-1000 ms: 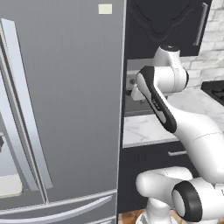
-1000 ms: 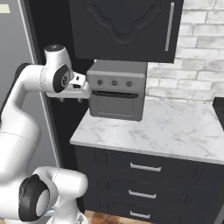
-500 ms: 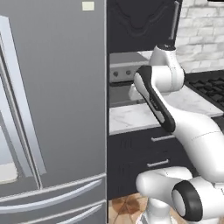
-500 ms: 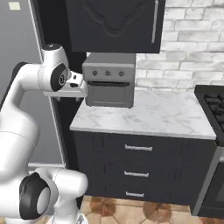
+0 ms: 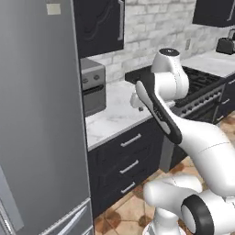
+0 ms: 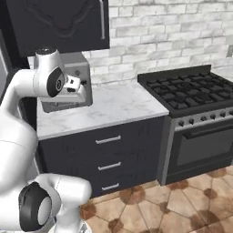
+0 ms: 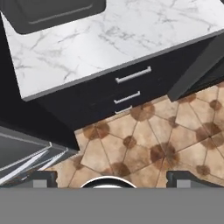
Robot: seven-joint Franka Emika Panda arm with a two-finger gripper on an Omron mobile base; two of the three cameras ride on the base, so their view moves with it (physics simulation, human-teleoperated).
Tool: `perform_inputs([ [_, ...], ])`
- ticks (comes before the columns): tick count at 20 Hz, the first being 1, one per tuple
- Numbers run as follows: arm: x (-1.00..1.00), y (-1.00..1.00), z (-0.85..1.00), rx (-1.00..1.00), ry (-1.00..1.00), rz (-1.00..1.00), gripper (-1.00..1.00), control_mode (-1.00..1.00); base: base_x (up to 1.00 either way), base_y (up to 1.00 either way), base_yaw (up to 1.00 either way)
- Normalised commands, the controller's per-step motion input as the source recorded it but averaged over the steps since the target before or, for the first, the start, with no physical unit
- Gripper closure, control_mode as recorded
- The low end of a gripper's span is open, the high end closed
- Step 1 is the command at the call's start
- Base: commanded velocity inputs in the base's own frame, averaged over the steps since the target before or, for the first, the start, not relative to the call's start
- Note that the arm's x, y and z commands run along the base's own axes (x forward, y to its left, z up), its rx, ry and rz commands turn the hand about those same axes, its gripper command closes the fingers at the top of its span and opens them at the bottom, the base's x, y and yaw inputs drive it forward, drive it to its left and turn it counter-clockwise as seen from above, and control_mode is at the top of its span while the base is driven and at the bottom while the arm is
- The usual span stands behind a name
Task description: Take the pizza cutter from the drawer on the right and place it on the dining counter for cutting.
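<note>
Left base view: arm folded high, hand near the worktop [image 5: 114, 117] at about 12 o'clock of the base. Fridge [image 5: 41, 114] fills 9 o'clock, toaster oven [image 5: 93, 89] beside it, stove [image 5: 197, 87] at 2 o'clock. Judged step: searching, base not yet lined up on the target drawer. Pizza cutter and dining counter not located.

Right base view: gripper [image 6: 78, 86] sits in front of the toaster oven, over the marble top; fingers too small here to read. Stack of three drawers [image 6: 108, 161] at 6 o'clock of the hand, all closed, bar handles. Oven door of the stove at 3 o'clock.

Hand view: finger tips [image 7: 41, 179] stand far apart at the bottom corners, nothing between them, so claw released and empty. Top drawer handle [image 7: 133, 75] at 12 o'clock, tile floor [image 7: 175, 131] below.

Next move likely calls for finding the right-hand drawer and lowering to its handle. Stove corner and worktop edge crowd any descent.
</note>
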Motion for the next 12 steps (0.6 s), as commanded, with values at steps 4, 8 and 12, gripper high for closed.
perform_inputs([
  [4,0.00,0.00,0.00,0.00,0.00,0.00,-1.00,1.00,0.01,0.46,-0.64],
  [8,0.00,0.00,0.00,0.00,0.00,0.00,-1.00,1.00,-0.02,0.48,-0.44],
  [12,0.00,0.00,0.00,0.00,0.00,0.00,-1.00,1.00,-0.01,0.58,-0.25],
])
